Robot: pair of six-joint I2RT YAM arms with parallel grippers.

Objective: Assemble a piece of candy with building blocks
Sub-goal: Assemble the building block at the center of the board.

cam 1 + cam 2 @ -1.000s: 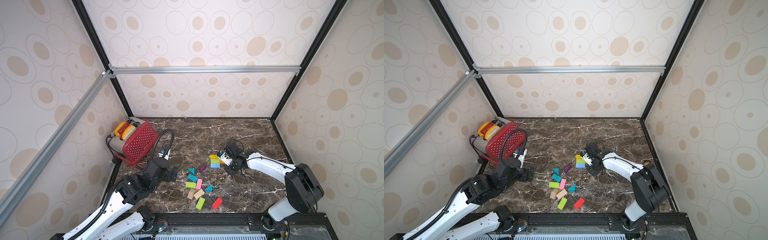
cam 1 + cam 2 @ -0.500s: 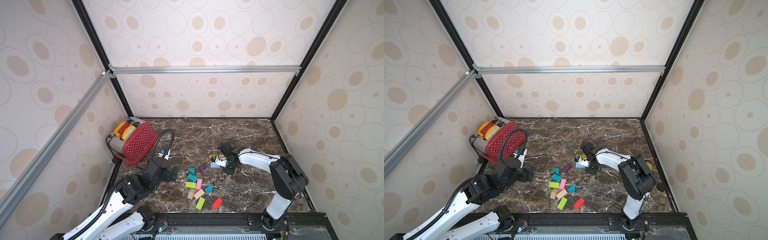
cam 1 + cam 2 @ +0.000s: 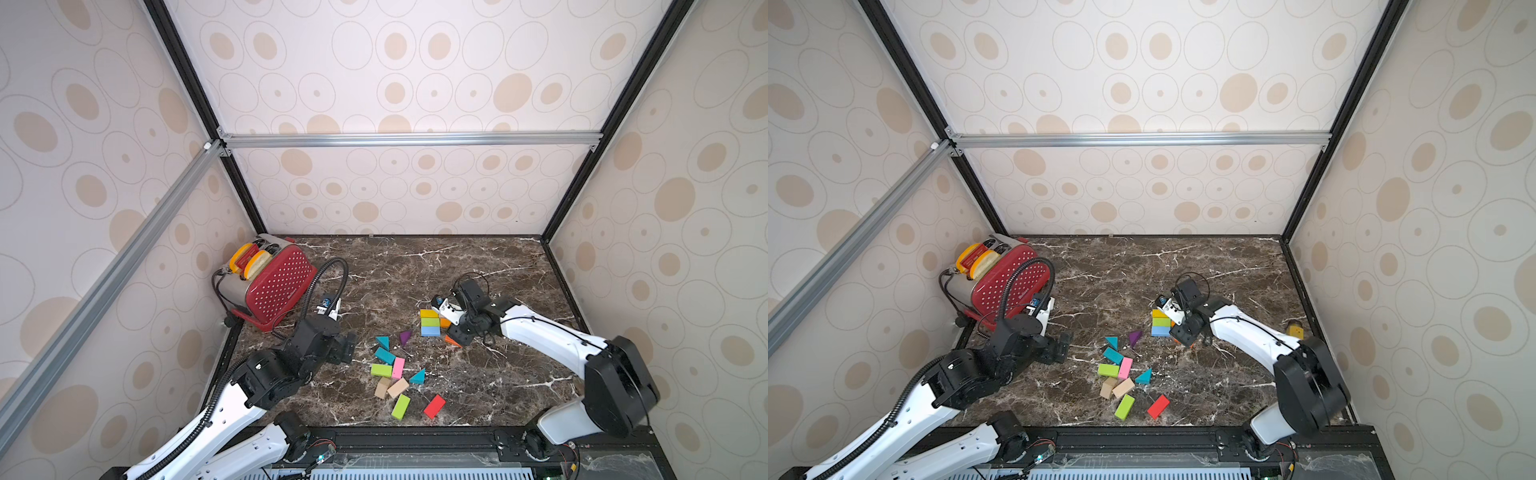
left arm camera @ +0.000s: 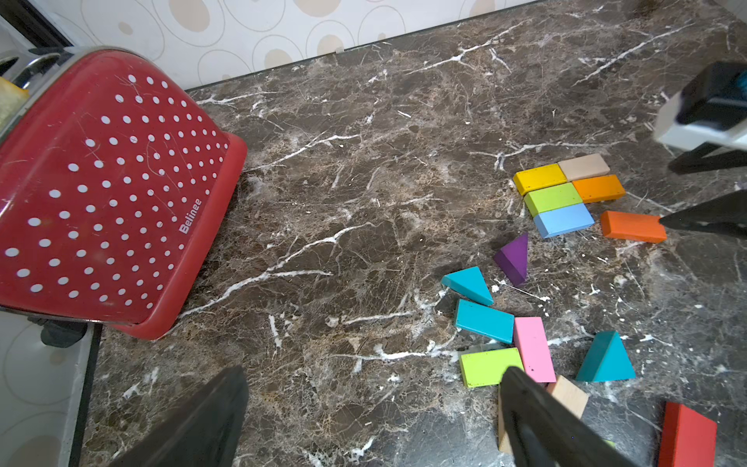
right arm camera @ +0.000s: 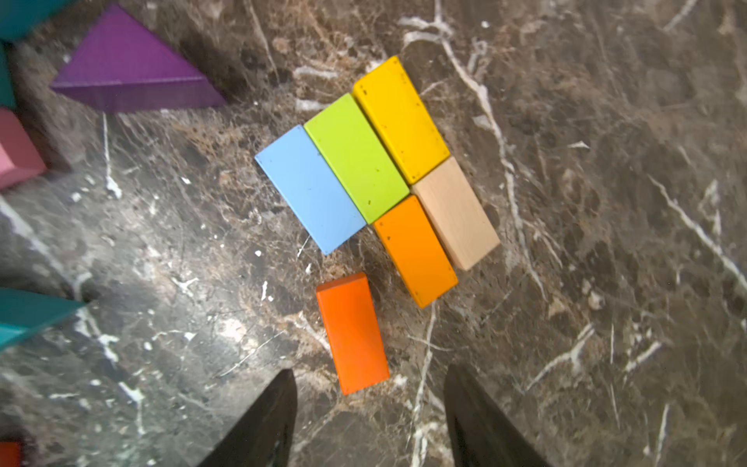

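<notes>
Both my wrist views show my right gripper (image 5: pixel 366 416) parted, empty, beside the orange brick (image 5: pixel 352 332); my left gripper (image 4: pixel 372 420) gapes wide.

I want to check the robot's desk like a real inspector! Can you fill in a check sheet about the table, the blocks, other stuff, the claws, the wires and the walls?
Surface: dark marble table, white veins, chalky scuffs.
Job's things: yellow, green, blue, tan and light orange bricks packed flat in a cluster; deep orange brick lies apart from it; loose pile of other bricks and wedges near the front.
Clutter: red toaster at the left rear, two slices in its slots.
Grippers: left gripper open, empty, by the pile; right gripper open, jaws either side of the deep orange brick's end, not gripping.
Cables: black hose looping over the left arm.
Surroundings: spotted walls, metal frame bars.
</notes>
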